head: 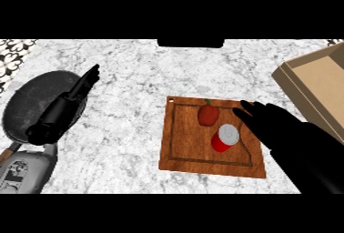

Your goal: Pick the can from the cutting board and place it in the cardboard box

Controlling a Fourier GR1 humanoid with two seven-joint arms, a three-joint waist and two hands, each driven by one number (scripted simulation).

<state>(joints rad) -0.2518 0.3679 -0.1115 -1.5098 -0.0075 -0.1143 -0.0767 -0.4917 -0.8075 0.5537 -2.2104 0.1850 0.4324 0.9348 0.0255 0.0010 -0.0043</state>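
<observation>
While the right hand (285,129) hovered over the right edge of the cutting board (194,154), noted layout as follows.

Surroundings:
- Marble counter (134,136), grey-white veined.
- Wooden cutting board near centre, slightly right; groove along its border.
- Red can (225,138) on the board's right half, silver top showing, tilted a little toward the near left.
- Red bell pepper (208,114) on the same board, just beyond the can on the far side, close beside it; contact between them not resolved.
- Cardboard box (316,86) at far right, open, partly cut off by the view's edge, well apart from the can.
- Dark round pan (33,102) at far left, partly hidden under the left forearm.
- Dark object (190,43) at the counter's far edge, centre; not identified.

Obstructions: pepper crowded the can's far side. Right hand sat between can and box, covering the board's right border.

Pose:
- Right hand entered from the lower right, fingers straight and spread narrowly, tips pointing far-left toward the pepper. Palm just right of the can, holding nothing. Touching the can or not: could not tell.
- Left hand (84,84) at left over the pan, fingers straight, held together, pointing away; resting, nothing held.
</observation>
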